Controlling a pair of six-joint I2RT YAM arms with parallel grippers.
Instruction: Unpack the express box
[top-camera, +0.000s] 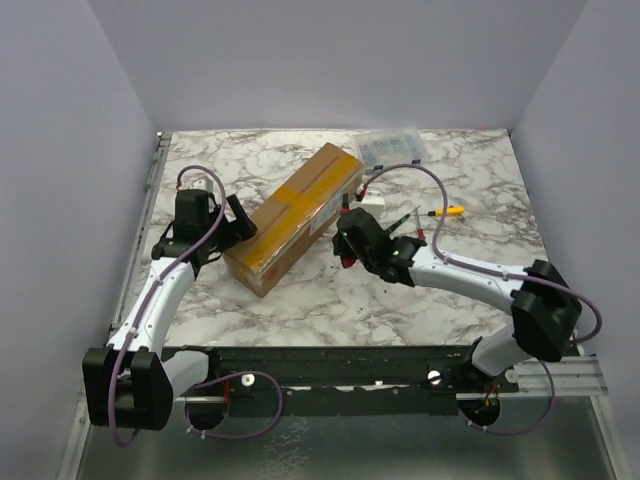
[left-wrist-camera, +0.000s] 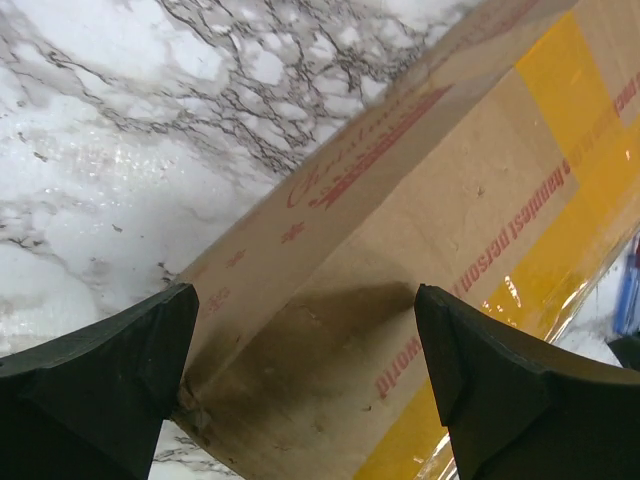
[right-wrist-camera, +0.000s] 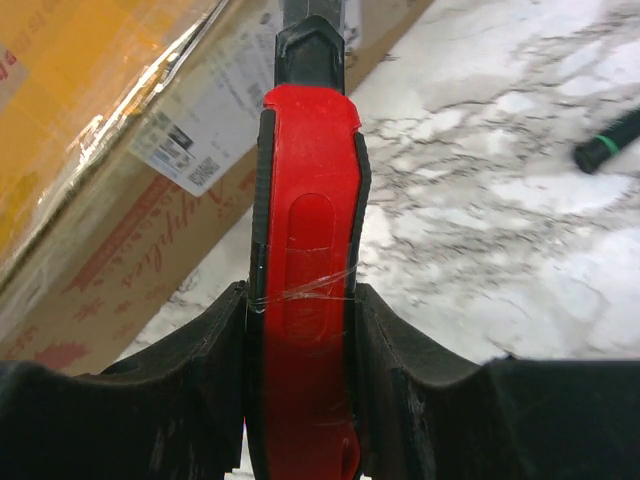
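The express box (top-camera: 295, 215) is a long brown carton with yellow tape, lying diagonally mid-table. My left gripper (top-camera: 238, 226) is open at its near left side; in the left wrist view the box's corner (left-wrist-camera: 330, 370) lies between my spread fingers (left-wrist-camera: 120, 370). My right gripper (top-camera: 347, 243) is shut on a red and black utility knife (right-wrist-camera: 305, 330), held just right of the box's long side. The box's white label (right-wrist-camera: 215, 125) and red printing show in the right wrist view.
A clear plastic organiser case (top-camera: 392, 147) stands at the back. A yellow-handled screwdriver (top-camera: 445, 211) and a green-tipped black tool (top-camera: 402, 222) lie right of the box, the latter also in the right wrist view (right-wrist-camera: 607, 142). Walls enclose the table.
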